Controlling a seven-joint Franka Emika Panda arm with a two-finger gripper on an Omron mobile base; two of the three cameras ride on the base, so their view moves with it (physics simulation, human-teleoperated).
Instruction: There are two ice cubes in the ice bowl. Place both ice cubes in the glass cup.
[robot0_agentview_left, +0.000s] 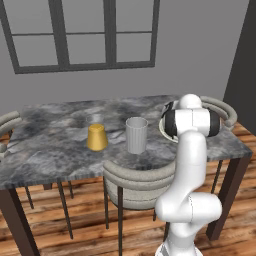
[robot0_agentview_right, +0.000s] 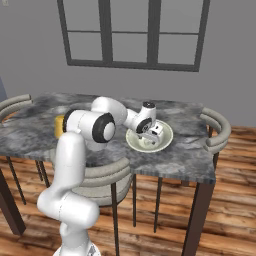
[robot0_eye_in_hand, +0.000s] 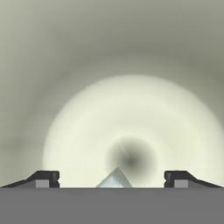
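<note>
The shallow round cream-white ice bowl (robot0_agentview_right: 149, 138) sits on the grey marbled desk (robot0_agentview_right: 170, 155), near its right end. Inside the bowl, the corner of one pale translucent ice cube (robot0_eye_in_hand: 115, 179) shows midway between the two dark fingertips (robot0_eye_in_hand: 43, 178). The end effector (robot0_agentview_right: 148, 134) reaches down into the bowl with its fingers spread wide, touching nothing. The tall pale-grey ribbed glass cup (robot0_agentview_left: 136, 135) stands upright left of the bowl, apart from it. A short yellow tapered cup (robot0_agentview_left: 97, 137) stands further left, beyond the glass cup. A curved grey chair (robot0_agentview_left: 136, 181) is tucked under the desk's near edge.
</note>
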